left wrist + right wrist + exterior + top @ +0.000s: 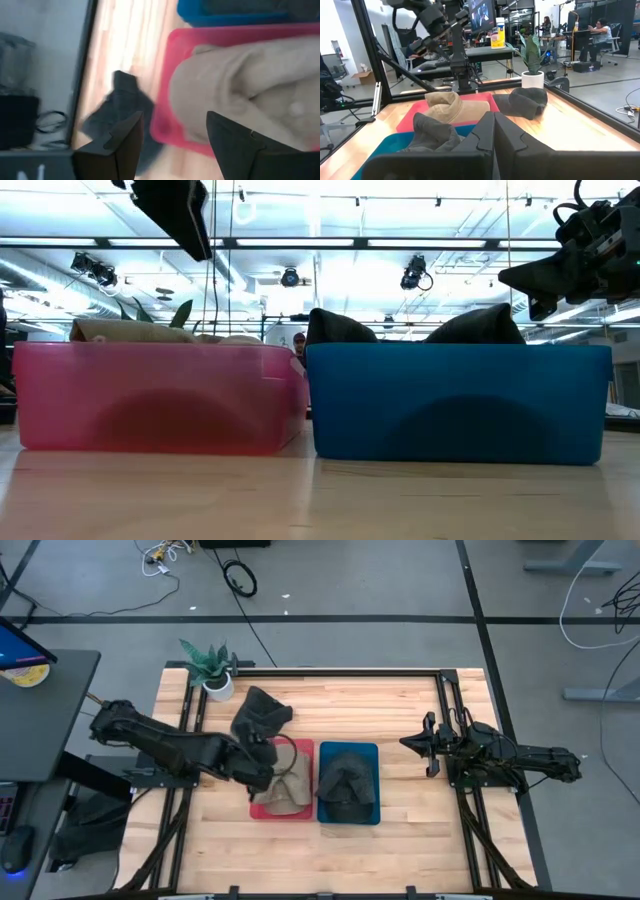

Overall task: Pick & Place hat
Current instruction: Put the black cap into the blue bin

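Observation:
A tan hat (pixel 285 788) lies in the red bin (pixel 303 745). It also shows in the left wrist view (pixel 240 85). A dark grey hat (pixel 345 785) lies in the blue bin (pixel 372 752) next to it. A third, dark hat (pixel 258 715) lies on the table behind the red bin, near the plant. My left gripper (pixel 265 778) is open and empty above the red bin's left edge; its fingers (pixel 125 145) stand apart over the bin's wall. My right gripper (pixel 405 743) is shut and empty, raised to the right of the blue bin.
A potted plant (pixel 212 670) stands at the table's far left corner. Black frame rails (pixel 445 690) run along the table's far and side edges. Bare wood lies in front of the two bins and between the blue bin and my right gripper.

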